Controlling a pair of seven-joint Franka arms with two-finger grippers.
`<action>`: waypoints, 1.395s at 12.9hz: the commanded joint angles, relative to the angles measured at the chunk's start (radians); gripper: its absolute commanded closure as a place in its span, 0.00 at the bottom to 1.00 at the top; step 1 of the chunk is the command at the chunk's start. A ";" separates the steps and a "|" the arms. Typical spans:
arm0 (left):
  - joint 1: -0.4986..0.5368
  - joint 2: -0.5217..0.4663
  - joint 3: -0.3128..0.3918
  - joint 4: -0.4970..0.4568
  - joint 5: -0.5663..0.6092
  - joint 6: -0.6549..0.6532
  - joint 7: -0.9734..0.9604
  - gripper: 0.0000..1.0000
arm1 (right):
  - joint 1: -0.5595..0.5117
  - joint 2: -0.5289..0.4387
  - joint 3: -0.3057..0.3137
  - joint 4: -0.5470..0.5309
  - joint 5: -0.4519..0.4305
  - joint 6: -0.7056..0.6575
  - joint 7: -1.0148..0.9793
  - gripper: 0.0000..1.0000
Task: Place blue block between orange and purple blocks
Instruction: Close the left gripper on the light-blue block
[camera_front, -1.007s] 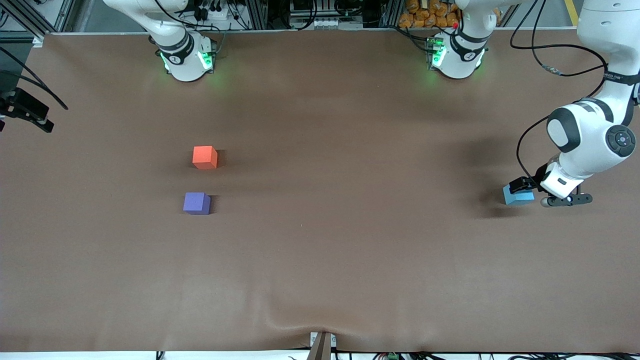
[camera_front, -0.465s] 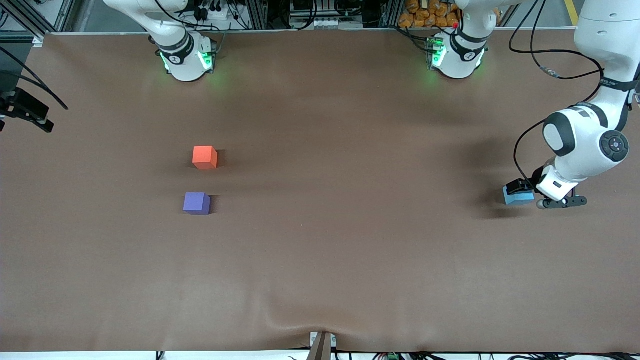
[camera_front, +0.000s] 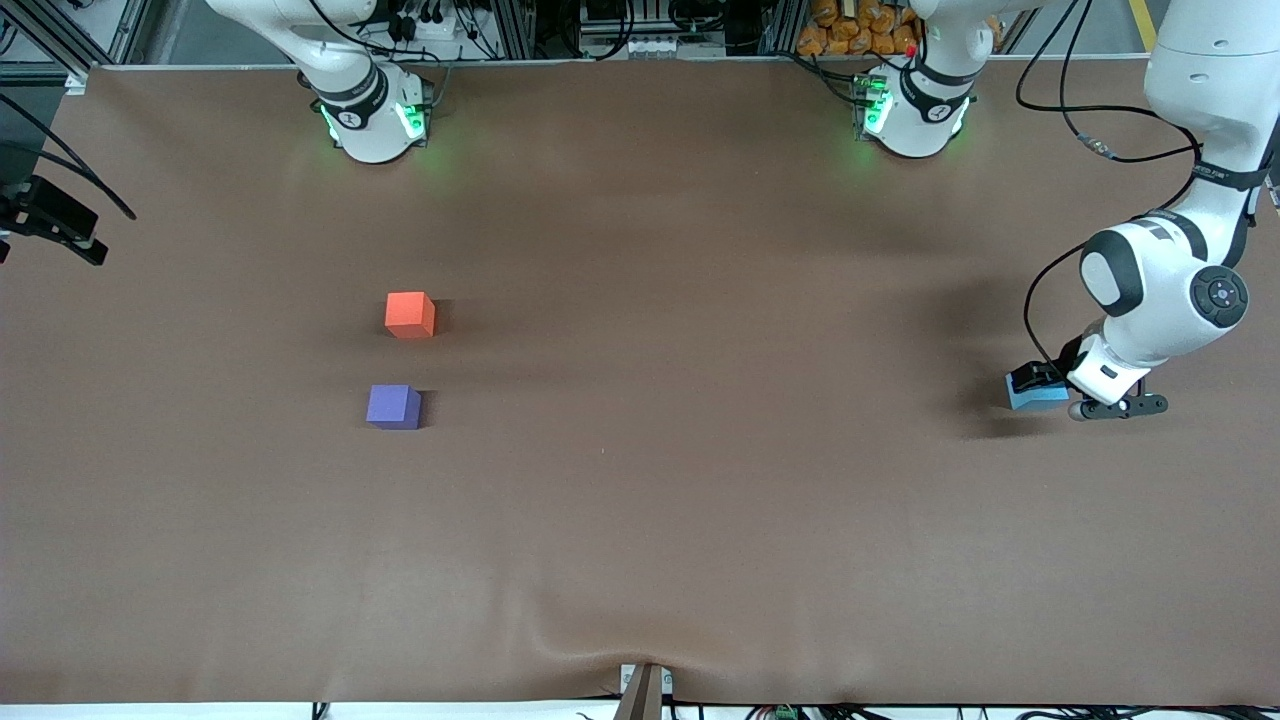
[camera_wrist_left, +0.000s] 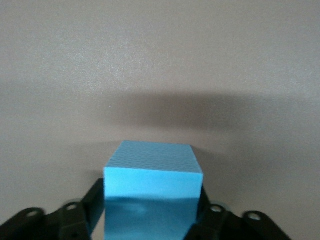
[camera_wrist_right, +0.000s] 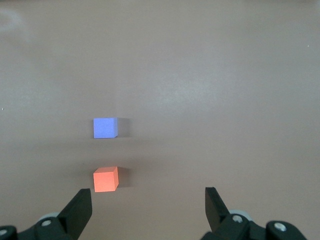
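Observation:
The blue block (camera_front: 1033, 397) rests on the table at the left arm's end. My left gripper (camera_front: 1040, 383) is down over it, a black finger against each of two facing sides; in the left wrist view the blue block (camera_wrist_left: 152, 172) fills the gap of the left gripper (camera_wrist_left: 152, 205). The orange block (camera_front: 409, 314) and the purple block (camera_front: 393, 406) sit apart toward the right arm's end, the purple one nearer the front camera. My right gripper (camera_wrist_right: 148, 200) is open and empty high above the table, looking down on the orange block (camera_wrist_right: 105, 179) and the purple block (camera_wrist_right: 104, 127).
The brown table cover (camera_front: 700, 480) has a small wrinkle at its front edge. My right gripper (camera_front: 50, 220) sticks in at the right arm's end. The two arm bases (camera_front: 370, 110) stand along the table's back edge.
The left arm's wrist has sunk a little over the blue block. The block itself stays where it was. The orange and purple blocks have not moved.

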 joint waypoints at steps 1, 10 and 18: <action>0.004 0.008 -0.009 0.012 -0.010 0.018 0.016 1.00 | -0.007 0.010 0.005 0.020 0.005 -0.013 0.013 0.00; -0.019 -0.043 -0.035 0.060 -0.010 -0.005 -0.004 1.00 | -0.009 0.010 0.005 0.020 0.005 -0.013 0.013 0.00; -0.050 -0.069 -0.038 0.084 -0.010 -0.028 -0.013 1.00 | -0.009 0.008 0.005 0.019 0.005 -0.014 0.013 0.00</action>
